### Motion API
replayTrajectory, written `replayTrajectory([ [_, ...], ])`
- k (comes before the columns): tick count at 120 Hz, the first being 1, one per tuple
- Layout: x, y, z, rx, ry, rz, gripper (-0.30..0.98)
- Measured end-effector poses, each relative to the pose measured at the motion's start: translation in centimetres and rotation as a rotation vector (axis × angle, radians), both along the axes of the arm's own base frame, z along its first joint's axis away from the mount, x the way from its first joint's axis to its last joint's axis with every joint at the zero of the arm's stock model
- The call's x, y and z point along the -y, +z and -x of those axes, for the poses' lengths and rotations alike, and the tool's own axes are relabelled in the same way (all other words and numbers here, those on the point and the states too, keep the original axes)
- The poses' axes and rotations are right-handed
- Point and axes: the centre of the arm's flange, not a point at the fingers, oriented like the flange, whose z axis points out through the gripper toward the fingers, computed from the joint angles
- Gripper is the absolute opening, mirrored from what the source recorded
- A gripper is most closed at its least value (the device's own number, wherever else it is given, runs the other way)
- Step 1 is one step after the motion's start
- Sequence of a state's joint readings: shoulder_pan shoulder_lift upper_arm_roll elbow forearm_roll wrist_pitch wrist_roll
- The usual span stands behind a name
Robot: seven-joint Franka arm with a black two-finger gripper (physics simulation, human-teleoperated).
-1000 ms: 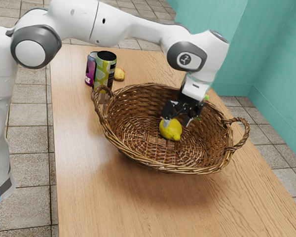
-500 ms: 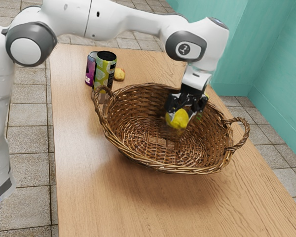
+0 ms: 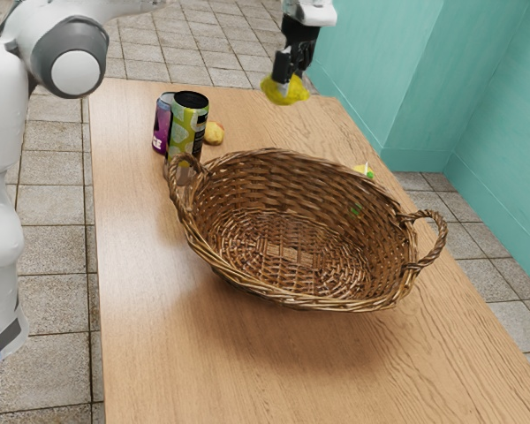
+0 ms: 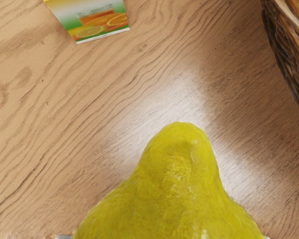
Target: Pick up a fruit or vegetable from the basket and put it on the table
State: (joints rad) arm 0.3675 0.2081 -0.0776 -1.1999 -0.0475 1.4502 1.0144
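Your gripper (image 3: pixel 291 81) is closed on the lemon (image 3: pixel 271 90), its fingers bearing on two opposite sides; the tapered end protrudes between them, uncovered. The grip appears sound, since the wider body sits between the fingers, though the rounded skin could let it roll if you release too high. The lemon is in the air, outside the basket (image 3: pixel 309 304) and beyond its far rim, with the wood of the table (image 3: pixel 150 318) showing around it in the wrist view. The raised carry is judged proper, as it keeps fruit and fingers off the wicker. Picking is complete; placing is outstanding. You are advised to lower straight onto bare wood, apart from the basket wall and the printed carton (image 4: pixel 97 21), then open only once the table takes the weight, so that the lemon settles on its side without rolling
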Motion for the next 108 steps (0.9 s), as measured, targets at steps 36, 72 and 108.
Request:
replayTrajectory([
  [36,-8.7,-7.5,-1.4,-0.088,0.246,0.078,0.30],
  [72,-14.5,-13.0,-3.1,-0.071,0.374,0.114,0.37],
  [108,-16.7,-14.6,-3.2,-0.037,0.412,0.161,0.65],
])
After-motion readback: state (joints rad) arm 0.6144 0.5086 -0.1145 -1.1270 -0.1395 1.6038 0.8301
